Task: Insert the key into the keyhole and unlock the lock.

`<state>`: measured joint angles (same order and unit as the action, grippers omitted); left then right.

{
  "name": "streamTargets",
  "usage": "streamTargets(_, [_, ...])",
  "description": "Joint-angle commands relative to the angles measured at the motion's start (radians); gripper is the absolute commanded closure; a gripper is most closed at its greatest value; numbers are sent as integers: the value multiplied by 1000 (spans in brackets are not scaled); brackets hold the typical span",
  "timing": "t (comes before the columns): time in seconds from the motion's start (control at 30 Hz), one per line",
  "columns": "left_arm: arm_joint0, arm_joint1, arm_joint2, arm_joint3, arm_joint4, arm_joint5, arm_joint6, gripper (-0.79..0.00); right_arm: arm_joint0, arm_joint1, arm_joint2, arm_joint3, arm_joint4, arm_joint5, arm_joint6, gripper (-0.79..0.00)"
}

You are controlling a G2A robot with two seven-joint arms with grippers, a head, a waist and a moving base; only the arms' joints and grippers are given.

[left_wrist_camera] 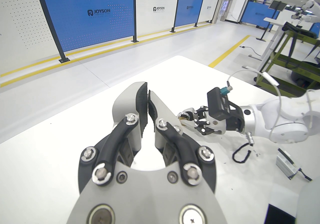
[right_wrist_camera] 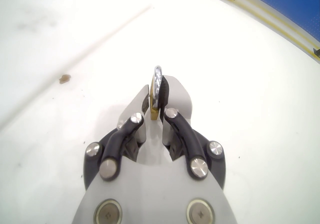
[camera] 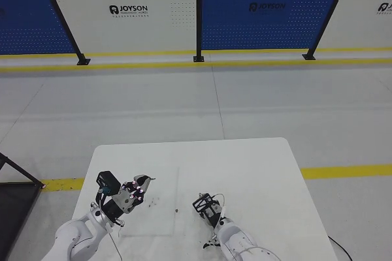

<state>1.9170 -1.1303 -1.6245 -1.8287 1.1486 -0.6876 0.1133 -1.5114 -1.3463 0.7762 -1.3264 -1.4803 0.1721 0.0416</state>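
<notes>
- Right jaws clamp the brass padlock (right_wrist_camera: 155, 92) over the counter's (camera: 261, 169) middle.
- Left jaws, 9 o'clock of it, are pressed together; key unclear.
- Likely next: line key with keyhole.

A dark logo (camera: 128, 10) with a one-word name stands on a white barrier panel (camera: 137, 32) — the same mark on a blue panel (left_wrist_camera: 75, 27); the line beneath is too small to read.
</notes>
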Motion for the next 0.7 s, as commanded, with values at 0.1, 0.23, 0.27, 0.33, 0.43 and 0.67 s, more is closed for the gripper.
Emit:
streamTargets(0.1, [0,0,0,0,0,0,0,0,-28,14,51,-70,25,-44,-71,0])
streamTargets(0.23, [-8,-1,13,-1,-29,-14,19,0,-80,49,175,-166,143,-260,-206,0])
streamTargets(0.27, [-12,-1,19,1,-42,-34,28,0,-96,58,209,-195,179,-326,-259,0])
streamTargets(0.33, [-23,-1,33,8,-82,-81,47,0,-132,75,276,-213,239,-447,-364,0])
streamTargets(0.43, [-49,0,58,29,-148,-168,73,0,-142,93,328,-223,301,-649,-425,0])
streamTargets(0.67, [-129,-8,188,109,-287,-325,125,0,-103,114,364,-165,368,-1033,-543,0])
